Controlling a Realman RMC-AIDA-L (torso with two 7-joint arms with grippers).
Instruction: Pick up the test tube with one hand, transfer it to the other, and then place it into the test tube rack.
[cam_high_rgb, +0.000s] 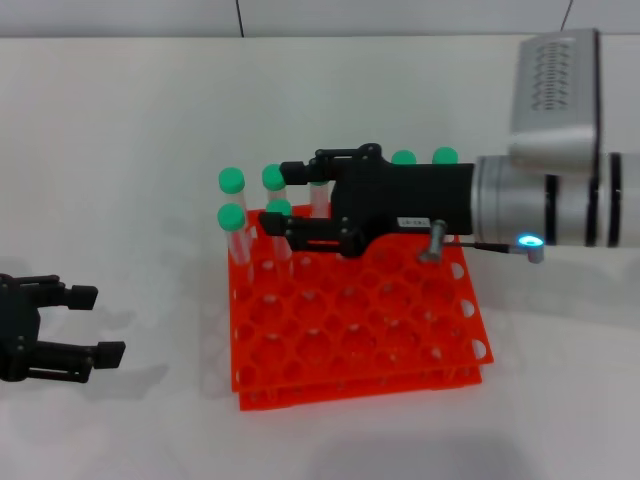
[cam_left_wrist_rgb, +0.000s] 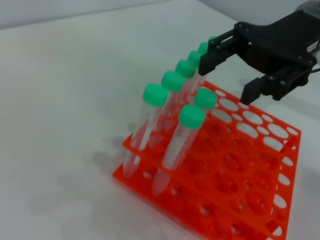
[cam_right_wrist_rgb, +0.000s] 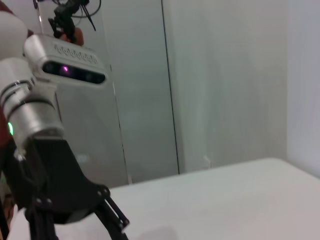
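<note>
We see right gripper (cam_high_rgb: 281, 198) above test tube rack (cam_high_rgb: 440, 365) rear, jaws apart just clear of upright tube (cam_high_rgb: 274, 183), cap up; left gripper (cam_high_rgb: 92, 324) beside rack, jaws apart.

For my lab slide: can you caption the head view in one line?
Right black two-fingered gripper open above the bright orange-red plastic test tube rack among green-capped clear tubes; left black gripper open beside it.

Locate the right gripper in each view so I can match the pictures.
Head view: the black two-fingered right gripper reaches in from the right over the bright orange-red plastic test tube rack, jaws open above the green-capped tubes.
Left wrist view: upper right, above the rack's far edge.
Right wrist view: not identifiable.
Shared landmark: the rack.
</note>
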